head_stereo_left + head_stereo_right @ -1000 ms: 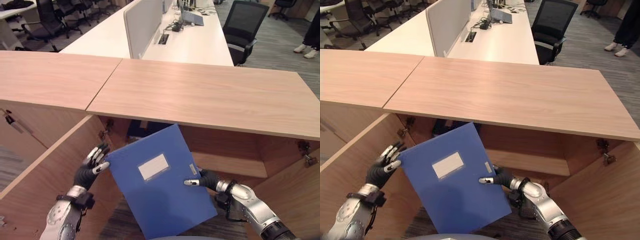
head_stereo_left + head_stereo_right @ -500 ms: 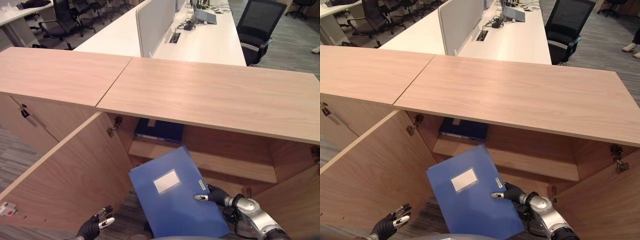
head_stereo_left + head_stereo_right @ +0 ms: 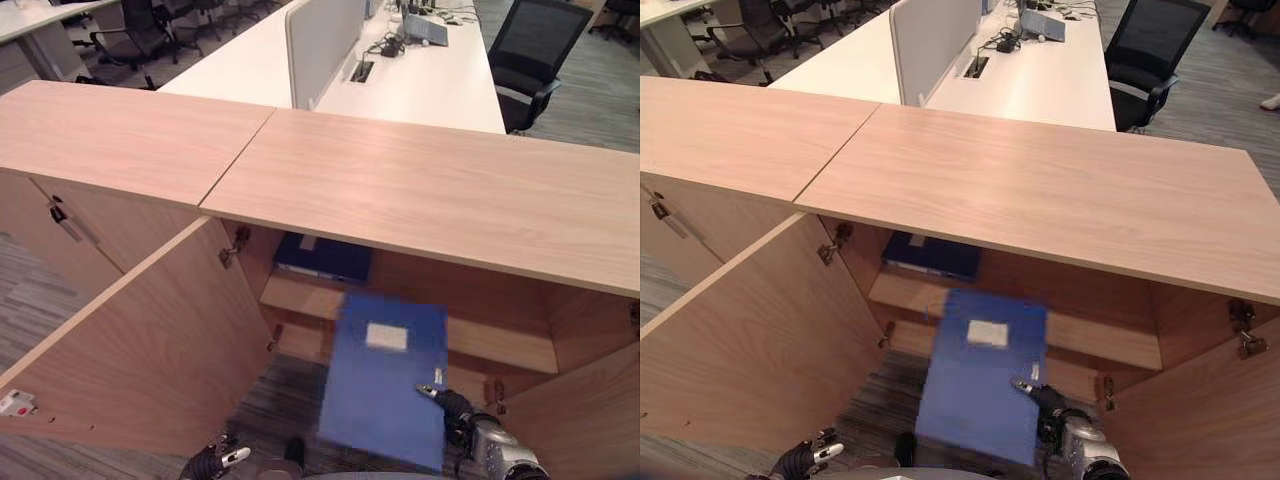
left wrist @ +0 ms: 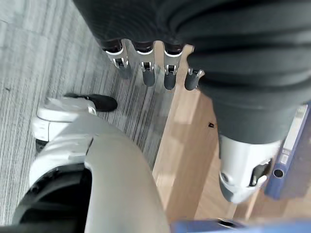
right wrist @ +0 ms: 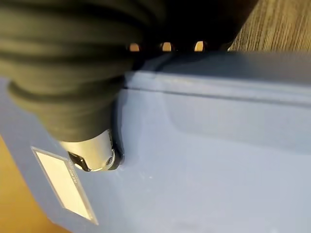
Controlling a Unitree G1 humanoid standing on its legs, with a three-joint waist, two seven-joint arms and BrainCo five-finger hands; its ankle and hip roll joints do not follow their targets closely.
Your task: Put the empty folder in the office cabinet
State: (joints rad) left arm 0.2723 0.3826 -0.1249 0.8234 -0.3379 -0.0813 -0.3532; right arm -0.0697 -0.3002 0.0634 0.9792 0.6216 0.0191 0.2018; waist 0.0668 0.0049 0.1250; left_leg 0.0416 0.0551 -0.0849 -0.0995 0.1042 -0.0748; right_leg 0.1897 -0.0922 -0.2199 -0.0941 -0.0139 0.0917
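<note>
The right hand (image 3: 1052,402) has its fingers (image 5: 166,46) curled over one edge of the flat blue plastic folder (image 3: 385,385) and its thumb pressed on the smooth front face, so that the folder is clamped between them. The folder, a rigid rectangular box file with a white label near its upper end, is held upright in front of the open light-wood office cabinet (image 3: 420,190), just before the cabinet's inner shelf (image 3: 300,295) and not yet inside. Its lower end hangs above the grey striped carpet floor (image 3: 270,410).

The left hand (image 3: 218,462) is seen low, well to the left of the cabinet opening, below the open wooden cabinet door (image 3: 150,340). Its fingers (image 4: 146,73) are held straight and slightly apart, with nothing between them.

Inside the cabinet, a dark blue flat folder (image 3: 322,258) lies on the wooden shelf, beneath the cabinet's top. The cabinet is made of pale wood-grain board with a smooth flat top, and metal hinges are fixed at the door edges. A second cabinet door (image 3: 1200,420) stands open to the right of the opening.

Behind the cabinet stands a long white desk (image 3: 420,75) with a grey upright divider panel (image 3: 320,40), and a black mesh office chair (image 3: 530,55) is set beside the desk.
</note>
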